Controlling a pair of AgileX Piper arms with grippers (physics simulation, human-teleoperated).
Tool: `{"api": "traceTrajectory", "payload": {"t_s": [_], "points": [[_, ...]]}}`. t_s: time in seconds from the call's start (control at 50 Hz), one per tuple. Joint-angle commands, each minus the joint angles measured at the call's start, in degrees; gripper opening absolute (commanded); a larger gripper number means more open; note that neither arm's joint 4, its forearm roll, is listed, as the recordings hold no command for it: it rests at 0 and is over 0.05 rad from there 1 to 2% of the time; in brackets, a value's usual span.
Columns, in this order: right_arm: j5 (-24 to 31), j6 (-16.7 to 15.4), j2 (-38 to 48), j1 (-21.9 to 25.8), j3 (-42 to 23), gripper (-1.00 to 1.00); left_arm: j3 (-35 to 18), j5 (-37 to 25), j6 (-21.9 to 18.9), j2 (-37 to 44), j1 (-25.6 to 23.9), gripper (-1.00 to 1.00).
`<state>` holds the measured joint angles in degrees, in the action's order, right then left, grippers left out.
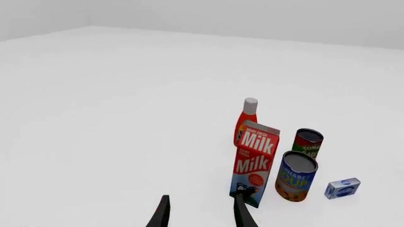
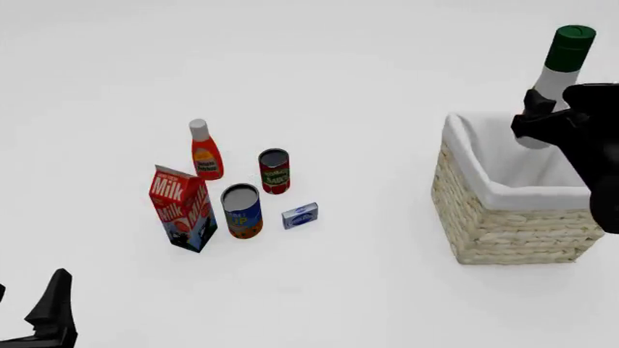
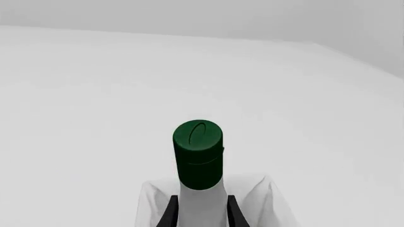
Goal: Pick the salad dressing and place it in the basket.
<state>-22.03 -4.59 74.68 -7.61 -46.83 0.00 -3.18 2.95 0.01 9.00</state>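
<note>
Here, my right gripper (image 2: 538, 122) is clamped on the salad dressing (image 2: 558, 76), upright above the basket (image 2: 503, 217) at the right.

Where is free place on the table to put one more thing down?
Bare table lies between the small blue box and the basket, and along the far side. It is crowded around the milk carton, the two cans and the red bottle.

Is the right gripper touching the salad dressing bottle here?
Touching. In the right wrist view both fingers press the neck of the salad dressing; the right gripper holds it.
</note>
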Motion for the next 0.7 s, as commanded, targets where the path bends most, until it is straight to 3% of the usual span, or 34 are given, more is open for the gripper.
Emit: {"api": "traceTrajectory", "payload": {"t_s": [0.02, 0.7], "points": [[-0.62, 0.06, 2.00, -1.25, 0.31, -1.00, 0.00, -0.20, 0.04, 0.00, -0.09, 1.00], [-3.25, 0.18, 7.87, -3.38, 0.34, -1.00, 0.00, -0.73, 0.29, 0.00, 0.28, 1.00]]}}
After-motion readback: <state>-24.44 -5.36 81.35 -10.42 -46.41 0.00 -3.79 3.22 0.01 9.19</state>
